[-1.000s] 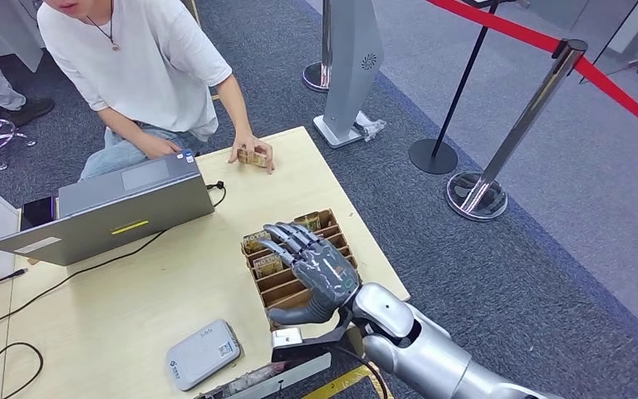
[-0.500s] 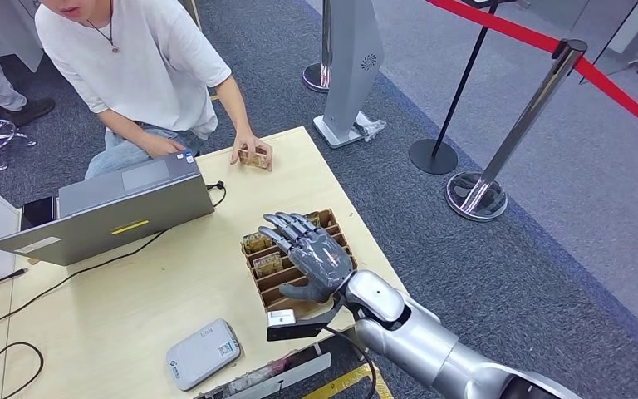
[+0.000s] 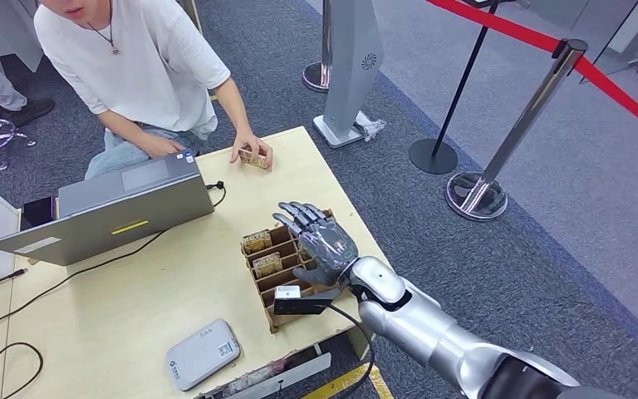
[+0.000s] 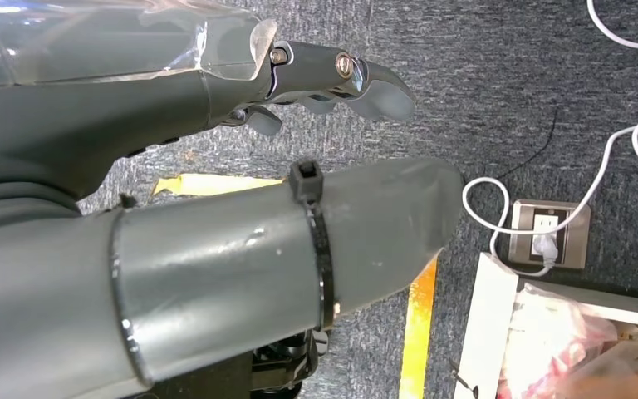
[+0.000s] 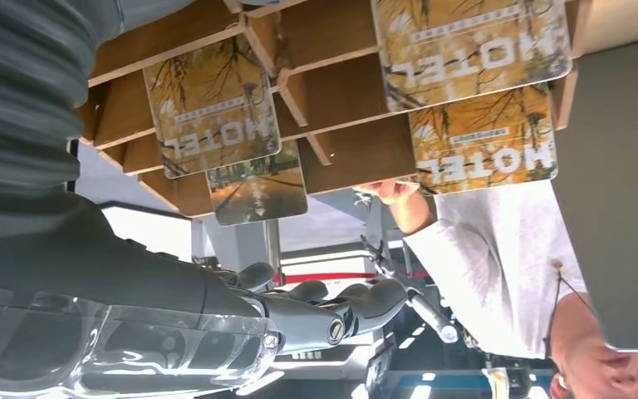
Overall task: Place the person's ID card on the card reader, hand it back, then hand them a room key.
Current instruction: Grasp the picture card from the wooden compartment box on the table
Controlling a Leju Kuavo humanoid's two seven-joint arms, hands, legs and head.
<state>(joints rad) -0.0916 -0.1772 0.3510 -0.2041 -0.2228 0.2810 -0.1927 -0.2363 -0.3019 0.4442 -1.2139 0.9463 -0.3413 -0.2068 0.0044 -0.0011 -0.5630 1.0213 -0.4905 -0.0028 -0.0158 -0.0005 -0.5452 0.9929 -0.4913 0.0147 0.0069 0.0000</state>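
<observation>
Right now the right hand [image 3: 322, 241] hovers over the far end of the wooden card rack [image 3: 276, 293], fingers stretched out and slightly apart, holding nothing. That flat, open pose suits a reach down into the slots, which stand open at the top so the key cards [image 5: 213, 104] can be pulled out upward. Two cards [image 3: 257, 242] stand in slots just beside the fingertips, on the laptop's [image 3: 125, 206] side; in the wrist view they read "HOTEL". Beyond the hand, at the table's far edge, the person's hand [image 3: 252, 153] rests on a small card-like thing, which may be the ID card; it is too small to tell. The white card reader [image 3: 203, 353] lies well behind the hand, near the robot, with nothing on it. So I judge the room-key step is in hand.

Whichever slots lie under the palm are hidden. The left hand [image 4: 324, 83] hangs over grey carpet, fingers seemingly loose and holding nothing.
</observation>
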